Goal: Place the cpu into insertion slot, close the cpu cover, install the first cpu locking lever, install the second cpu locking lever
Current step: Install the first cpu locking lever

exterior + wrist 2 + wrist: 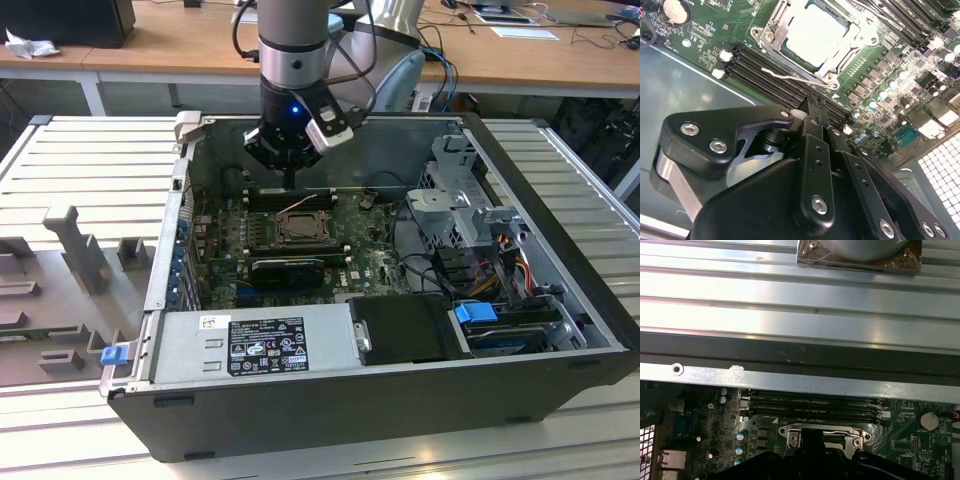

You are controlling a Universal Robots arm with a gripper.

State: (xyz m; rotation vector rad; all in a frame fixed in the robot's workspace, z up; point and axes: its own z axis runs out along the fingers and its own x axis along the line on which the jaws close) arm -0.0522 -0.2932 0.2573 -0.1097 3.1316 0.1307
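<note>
The cpu (815, 32), pale and square, lies in the insertion slot (300, 229) on the green board. The silvery cpu cover (771, 31) is folded down around it, its edge (822, 430) also in the first wrist view. A thin wire locking lever (790, 77) stands free beside the socket, over the edge of the black memory slots (765, 75). In the exterior view it rises as a thin line (297, 207). My gripper (290, 181) hangs just above the memory slots behind the socket, fingertips (813, 111) pressed together, shut on nothing.
The board sits deep in an open computer case with tall metal walls (400, 135). A black expansion card (288, 268) lies in front of the socket, a power supply (255, 340) along the near side, and drive cages (470, 215) with cables at the exterior view's right.
</note>
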